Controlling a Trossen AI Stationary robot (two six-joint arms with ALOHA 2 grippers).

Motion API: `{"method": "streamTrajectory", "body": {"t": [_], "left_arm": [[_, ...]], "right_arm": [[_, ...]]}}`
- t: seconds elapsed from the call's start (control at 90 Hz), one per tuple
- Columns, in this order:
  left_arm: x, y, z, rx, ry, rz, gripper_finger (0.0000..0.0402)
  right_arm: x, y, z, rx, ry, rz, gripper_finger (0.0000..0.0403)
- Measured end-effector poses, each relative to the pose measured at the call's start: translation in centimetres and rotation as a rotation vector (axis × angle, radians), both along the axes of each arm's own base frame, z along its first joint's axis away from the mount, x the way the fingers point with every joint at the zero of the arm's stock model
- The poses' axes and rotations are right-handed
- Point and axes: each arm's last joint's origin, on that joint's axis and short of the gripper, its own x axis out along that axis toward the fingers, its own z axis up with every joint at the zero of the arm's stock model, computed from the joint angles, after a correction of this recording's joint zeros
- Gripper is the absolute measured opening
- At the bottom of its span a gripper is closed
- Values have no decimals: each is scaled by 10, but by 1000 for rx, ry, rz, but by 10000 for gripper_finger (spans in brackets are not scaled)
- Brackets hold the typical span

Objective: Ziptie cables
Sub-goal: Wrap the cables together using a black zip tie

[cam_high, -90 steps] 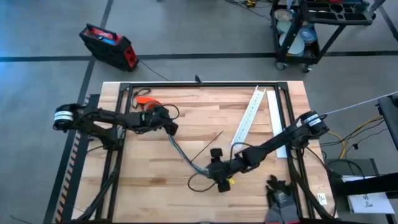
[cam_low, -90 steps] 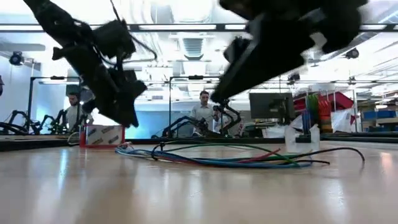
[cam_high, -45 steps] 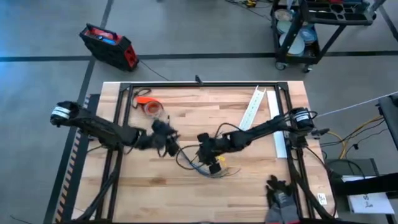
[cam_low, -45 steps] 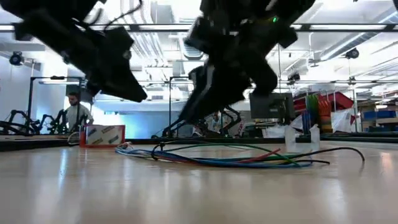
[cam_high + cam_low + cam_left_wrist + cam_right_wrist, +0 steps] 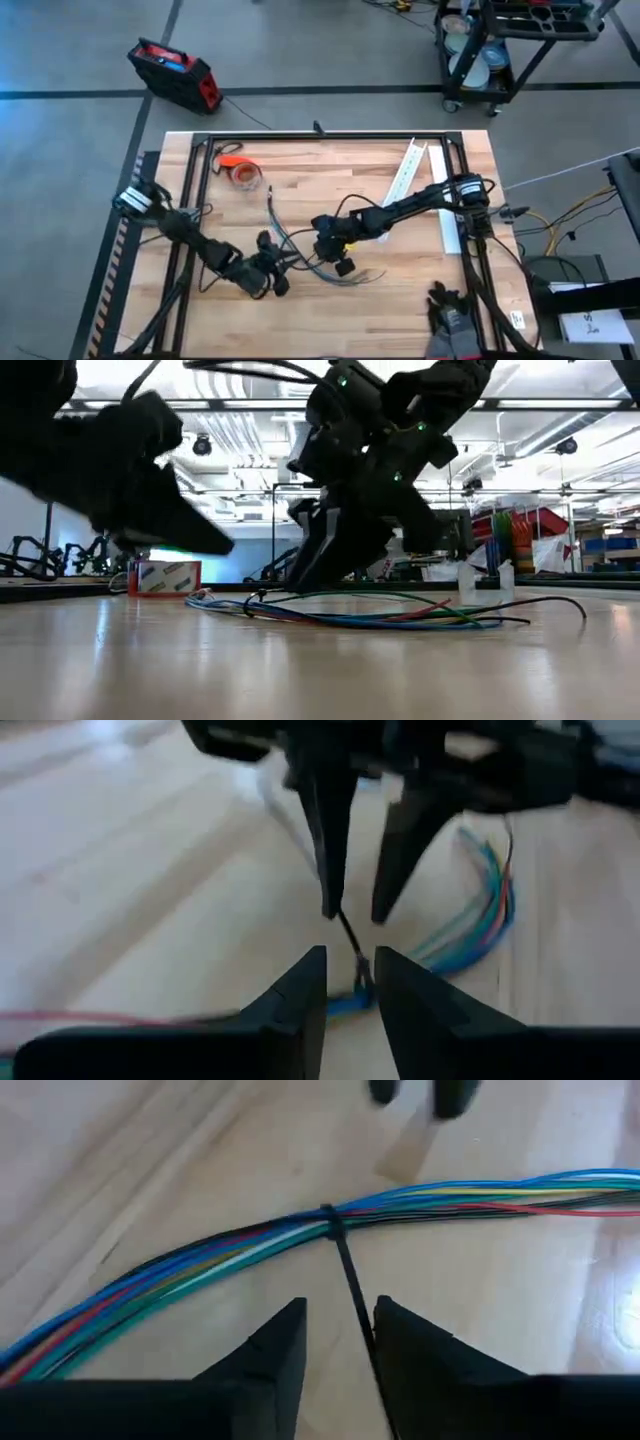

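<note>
Cables (image 5: pixel 200 1265) lying as one coloured bundle near the middle of the table (image 5: pixel 400 300), already ringed by the ziptie (image 5: pixel 345 1265), looped round the bundle with its thin tail trailing free. Changed within the last second: left gripper (image 5: pixel 350 990) swung away from the orange tape roll (image 5: pixel 243 175) and brought low beside the bundle, fingers a narrow gap apart, the ziptie's head showing between them but not clamped. Right gripper (image 5: pixel 340 1350) drawn in over the bundle as well, fingers likewise parted, the tail running between them, gripping nothing. Bundle itself apparently unmoved in the low view. Likely meaning: loop in place, both grippers now lined up on the ziptie, pinching and pulling tight the step at hand.
</note>
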Motion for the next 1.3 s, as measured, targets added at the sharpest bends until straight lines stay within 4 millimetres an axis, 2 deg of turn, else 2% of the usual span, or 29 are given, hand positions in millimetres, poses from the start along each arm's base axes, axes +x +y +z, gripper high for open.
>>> {"method": "streamTrajectory", "body": {"t": [0.244, 0.567, 1.0, 1.144, 1.3], "left_arm": [[10, -11, -16, 37, 38, -50, 74], [17, -14, -16, 72, 57, -58, 86], [32, 12, -16, -48, 54, 20, 174], [34, 16, -16, -75, 54, 18, 176], [35, 16, -17, -148, 63, -5, 150]], "right_arm": [[0, -3, -2, 2, 12, -11, 47], [0, -4, 0, 22, 10, -7, 5], [0, -4, 0, 17, 9, -4, 0], [0, -4, 0, 17, 9, -3, 0], [0, -4, 0, 15, 8, -1, 0]]}}
